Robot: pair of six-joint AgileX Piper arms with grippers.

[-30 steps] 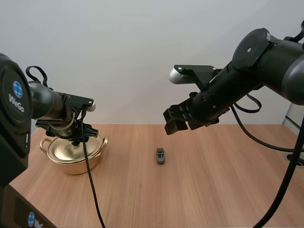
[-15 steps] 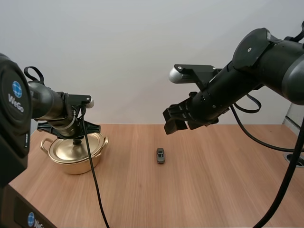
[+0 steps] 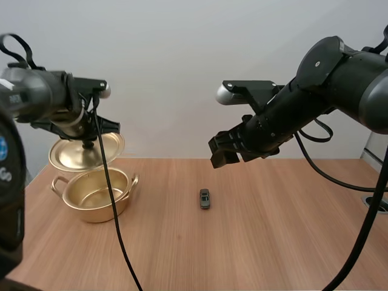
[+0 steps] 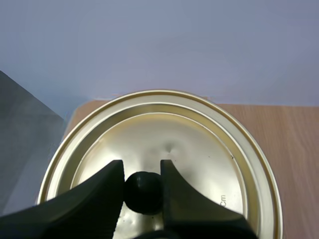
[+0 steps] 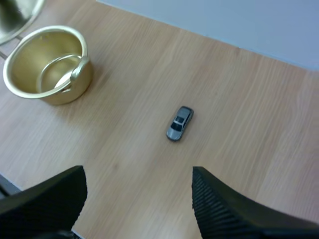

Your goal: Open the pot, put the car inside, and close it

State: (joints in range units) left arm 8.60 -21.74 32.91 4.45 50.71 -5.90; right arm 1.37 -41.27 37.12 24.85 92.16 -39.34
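Car lies long axis near-to-far on the worktop below the spread-apart right fingers, the nearer ones, while the left fingers clamp the lid by its knob

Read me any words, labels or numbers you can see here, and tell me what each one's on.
On the lid: a small stamped mark near its rim, too small to read.
On the left arm base: part of a blue round logo, no letters readable.
No other text.

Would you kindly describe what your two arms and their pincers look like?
The left arm and right arm are black with rounded joints. The left pincer and right pincer each have two black fingers; the right's inner faces are ribbed.
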